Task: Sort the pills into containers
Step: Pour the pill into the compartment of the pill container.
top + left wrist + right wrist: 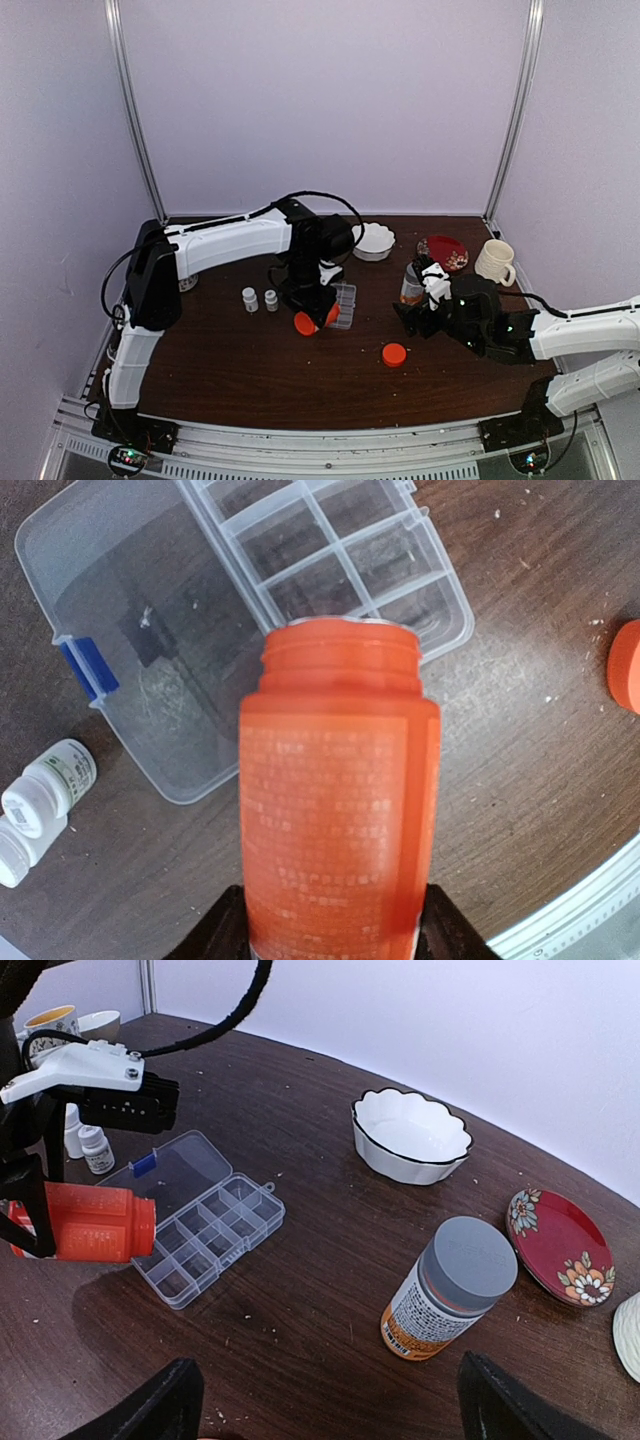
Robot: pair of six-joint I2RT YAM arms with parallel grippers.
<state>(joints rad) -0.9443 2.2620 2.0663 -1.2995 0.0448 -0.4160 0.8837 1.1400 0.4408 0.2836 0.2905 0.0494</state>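
Observation:
My left gripper [318, 300] [335, 935] is shut on an uncapped orange bottle [308, 322] [340, 800] [95, 1222]. The bottle lies tipped on its side, its open mouth at the near edge of the clear pill organizer box [343, 305] [330, 550] [210, 1230]. The box sits on the table with its lid folded open. Its little compartments look bare apart from specks. The pills are out of view. My right gripper [415, 318] [330, 1410] hangs open above the table to the right, nothing between its fingers.
The orange cap [394, 353] [627, 667] lies loose on the table. Two tiny white bottles [260, 299] [45, 795] [95, 1148] stand left of the box. A grey-capped bottle [411, 283] [450, 1290], white bowl [374, 241] [412, 1137], red plate [443, 252] [558, 1245] and mug [495, 261] stand at the back right.

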